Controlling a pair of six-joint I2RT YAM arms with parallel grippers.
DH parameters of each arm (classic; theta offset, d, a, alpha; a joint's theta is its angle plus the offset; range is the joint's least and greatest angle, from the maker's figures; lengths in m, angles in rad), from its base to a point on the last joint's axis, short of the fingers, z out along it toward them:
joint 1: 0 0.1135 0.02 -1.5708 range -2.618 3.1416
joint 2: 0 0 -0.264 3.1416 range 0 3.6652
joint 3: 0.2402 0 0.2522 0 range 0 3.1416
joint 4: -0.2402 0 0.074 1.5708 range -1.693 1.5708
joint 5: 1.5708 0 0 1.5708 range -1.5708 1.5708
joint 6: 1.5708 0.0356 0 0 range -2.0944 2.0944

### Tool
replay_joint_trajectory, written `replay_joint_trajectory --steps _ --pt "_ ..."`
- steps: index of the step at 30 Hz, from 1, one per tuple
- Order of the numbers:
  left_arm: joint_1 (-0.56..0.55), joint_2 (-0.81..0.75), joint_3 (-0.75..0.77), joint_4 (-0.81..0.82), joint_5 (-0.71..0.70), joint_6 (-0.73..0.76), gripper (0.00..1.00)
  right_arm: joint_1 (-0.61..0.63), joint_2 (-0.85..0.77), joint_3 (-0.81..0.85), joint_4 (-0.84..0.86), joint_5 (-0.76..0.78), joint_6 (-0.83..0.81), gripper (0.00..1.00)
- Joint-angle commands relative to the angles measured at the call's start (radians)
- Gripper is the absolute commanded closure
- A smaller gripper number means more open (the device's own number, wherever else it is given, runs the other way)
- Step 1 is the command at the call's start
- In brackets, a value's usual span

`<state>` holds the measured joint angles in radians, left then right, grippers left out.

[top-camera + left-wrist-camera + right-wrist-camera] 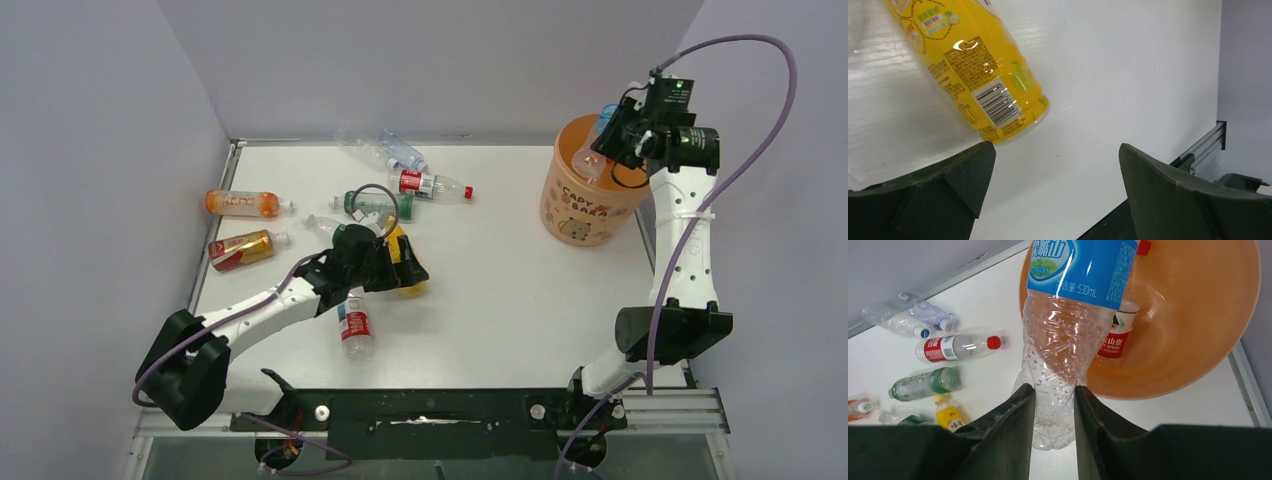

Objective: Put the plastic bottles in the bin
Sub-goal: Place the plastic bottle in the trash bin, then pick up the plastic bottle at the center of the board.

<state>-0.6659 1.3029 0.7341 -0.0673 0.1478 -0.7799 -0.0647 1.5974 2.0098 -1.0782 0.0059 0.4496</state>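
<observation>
Drop step: the right gripper [1054,390], clamped on a blue-label bottle [1068,315] over the rim of the bin [1208,340], should let go, while the left gripper [1055,165], spread wide, faces a yellow bottle [978,70] well left of the bin.

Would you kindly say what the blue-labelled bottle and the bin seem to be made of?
Blue-labelled bottle: probably thin clear plastic; see-through, glossy, pinched in where the right gripper squeezes it. Bin: likely smooth pale-orange plastic; even colour with a soft sheen.
</observation>
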Motion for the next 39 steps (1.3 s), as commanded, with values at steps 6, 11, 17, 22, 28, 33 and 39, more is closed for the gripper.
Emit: replay_joint_trajectory --steps 6,11,17,22,28,33,39 --pt "0.002 0.110 0.096 0.032 -0.100 0.042 0.02 -0.183 0.085 0.066 0.155 -0.291 -0.017 0.86" --pt "0.001 0.165 0.117 0.025 -0.115 0.051 0.02 -0.201 0.132 0.115 0.149 -0.310 -0.016 0.54" --pt "0.002 0.202 0.118 0.024 -0.134 0.057 0.02 -0.201 0.115 0.110 0.140 -0.314 -0.025 0.37" --pt "0.000 0.226 0.119 0.021 -0.146 0.059 0.03 -0.184 0.056 0.072 0.124 -0.317 -0.034 0.32" --pt "-0.006 0.240 0.121 0.024 -0.159 0.060 0.18 -0.069 -0.065 -0.073 0.138 -0.252 -0.032 0.32" --pt "-0.011 0.251 0.123 0.023 -0.173 0.063 0.28 0.026 -0.151 -0.225 0.182 -0.231 -0.014 0.31" --pt "-0.027 0.247 0.138 0.006 -0.164 0.058 0.48 0.149 -0.201 -0.334 0.203 -0.174 -0.004 0.31"
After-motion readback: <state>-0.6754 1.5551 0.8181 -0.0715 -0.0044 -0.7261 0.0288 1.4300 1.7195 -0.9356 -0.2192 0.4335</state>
